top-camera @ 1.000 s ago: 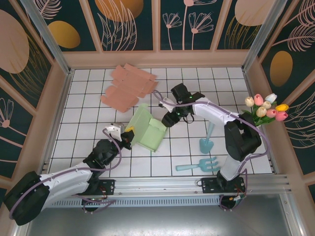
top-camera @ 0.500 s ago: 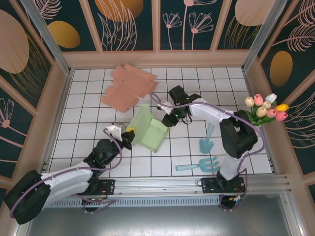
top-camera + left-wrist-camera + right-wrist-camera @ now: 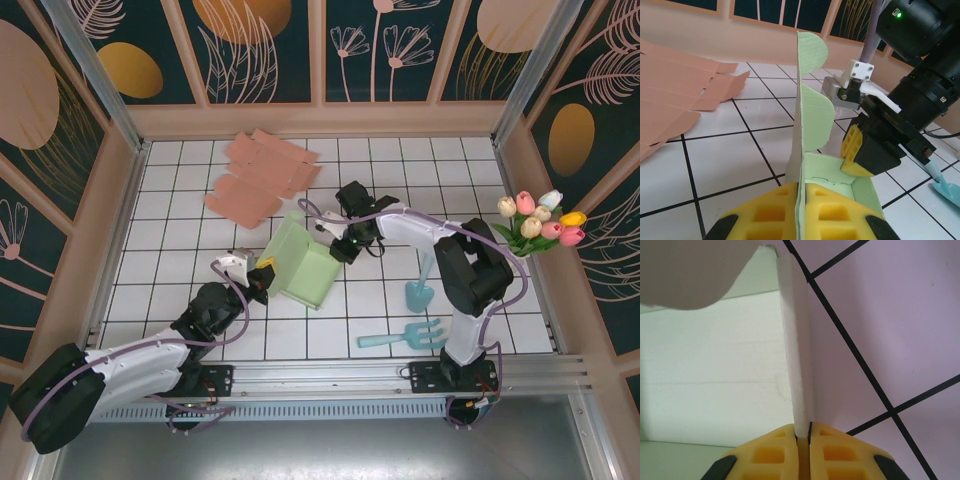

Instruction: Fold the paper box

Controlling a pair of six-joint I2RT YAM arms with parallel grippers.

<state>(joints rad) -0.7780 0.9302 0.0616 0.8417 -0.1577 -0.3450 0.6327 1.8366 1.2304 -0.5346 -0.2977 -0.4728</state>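
- White tiled table (image 3: 180,210) carries the green paper box (image 3: 312,274) at its middle.
- Left gripper (image 3: 800,202) clamps the tall flap's raised edge, right gripper (image 3: 802,432) pinches the far wall — best to fold slowly along the crease, grips firm.
- Box: pale green, thin card, scalloped upright flap, half-erected.

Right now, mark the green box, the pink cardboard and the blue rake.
green box (image 3: 300,262), top external view, middle of its big panel
pink cardboard (image 3: 262,178), top external view, middle of the sheets
blue rake (image 3: 403,337), top external view, handle near the tines
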